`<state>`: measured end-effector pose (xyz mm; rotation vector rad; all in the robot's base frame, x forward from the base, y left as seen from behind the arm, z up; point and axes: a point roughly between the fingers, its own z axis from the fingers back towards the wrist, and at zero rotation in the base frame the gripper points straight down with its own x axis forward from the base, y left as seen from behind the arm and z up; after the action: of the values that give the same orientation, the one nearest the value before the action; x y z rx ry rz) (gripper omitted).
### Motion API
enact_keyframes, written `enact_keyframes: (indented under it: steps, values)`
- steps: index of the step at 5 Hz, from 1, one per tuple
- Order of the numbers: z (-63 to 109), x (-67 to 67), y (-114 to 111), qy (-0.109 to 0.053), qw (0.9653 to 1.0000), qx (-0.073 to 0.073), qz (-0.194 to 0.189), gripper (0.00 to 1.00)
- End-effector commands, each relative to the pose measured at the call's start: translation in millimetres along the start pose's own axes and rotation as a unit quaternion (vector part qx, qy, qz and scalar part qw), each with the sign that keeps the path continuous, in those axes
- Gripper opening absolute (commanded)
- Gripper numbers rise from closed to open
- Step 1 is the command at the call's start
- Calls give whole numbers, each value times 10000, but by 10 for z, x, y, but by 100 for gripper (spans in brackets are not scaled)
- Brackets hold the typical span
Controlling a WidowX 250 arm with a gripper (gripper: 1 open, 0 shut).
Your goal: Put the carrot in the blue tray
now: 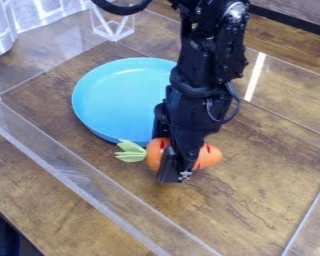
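Observation:
The carrot [208,156] lies on the wooden table just right of the blue tray's near rim, orange with pale green leaves [129,151] pointing left. My gripper [178,167] points straight down and is shut on the carrot's middle, its black fingers covering most of the orange body. The blue tray [112,92] is a large round dish to the upper left of the carrot; nothing lies in it. The black arm rises from the gripper toward the top of the frame and hides the tray's right rim.
Clear acrylic walls [69,170] border the work area at the front left and the right. A clear stand [113,20] sits at the back, and a grey object [0,35] at the far left corner.

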<state>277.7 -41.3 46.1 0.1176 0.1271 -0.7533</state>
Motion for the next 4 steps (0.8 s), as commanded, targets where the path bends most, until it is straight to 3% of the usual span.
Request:
enact_keyframes:
  steps: [1,4]
  values:
    - [282,59,86,-397,9988,276,25,0]
    - [382,53,127,-491,9983,306,2,0]
